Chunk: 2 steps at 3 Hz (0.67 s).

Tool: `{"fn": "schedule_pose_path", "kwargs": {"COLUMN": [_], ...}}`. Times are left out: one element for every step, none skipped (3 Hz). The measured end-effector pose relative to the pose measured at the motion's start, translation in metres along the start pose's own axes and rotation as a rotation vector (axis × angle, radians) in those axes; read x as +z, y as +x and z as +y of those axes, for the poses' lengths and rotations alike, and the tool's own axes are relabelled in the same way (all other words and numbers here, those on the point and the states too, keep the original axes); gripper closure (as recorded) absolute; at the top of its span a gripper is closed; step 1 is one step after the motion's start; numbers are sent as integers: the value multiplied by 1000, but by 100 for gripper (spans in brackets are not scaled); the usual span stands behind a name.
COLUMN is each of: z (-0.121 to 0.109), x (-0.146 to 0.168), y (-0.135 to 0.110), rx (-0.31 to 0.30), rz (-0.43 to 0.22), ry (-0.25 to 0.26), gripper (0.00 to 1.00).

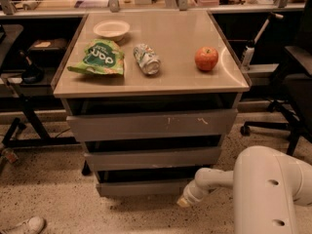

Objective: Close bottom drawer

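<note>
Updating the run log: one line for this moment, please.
step: close bottom drawer | tool: low, at drawer front's right end | contact: unclear

Surface (170, 77): bowl (111, 29) at back left; bag (99, 58) just in front of the bowl; can (146, 59) right of the bag, near centre; apple (206, 58) further right, well apart from the can.

Under the surface, three drawers stacked: top drawer (151, 125), middle drawer (153, 158) below it, bottom drawer (141, 187) lowest, near the floor.

Gripper (184, 201) low, just beside the right end of the bottom drawer's front; contact cannot be told. Arm (265, 189) runs from it to the right, in front of the cabinet.
</note>
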State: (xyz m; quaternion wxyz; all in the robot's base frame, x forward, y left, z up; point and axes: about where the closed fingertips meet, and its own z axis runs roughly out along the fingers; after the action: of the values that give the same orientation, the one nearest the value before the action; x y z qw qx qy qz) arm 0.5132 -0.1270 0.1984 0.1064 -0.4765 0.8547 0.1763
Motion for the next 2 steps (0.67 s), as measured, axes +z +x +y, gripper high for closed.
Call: {"fn": "schedule_pose_path", "kwargs": {"z": [-15,-29], "x": [-1,0], "y": [-11,-23], "rx": [-18,-39], "rz": [-9,-13], "ry": [28,57], "gripper": [100,100]}}
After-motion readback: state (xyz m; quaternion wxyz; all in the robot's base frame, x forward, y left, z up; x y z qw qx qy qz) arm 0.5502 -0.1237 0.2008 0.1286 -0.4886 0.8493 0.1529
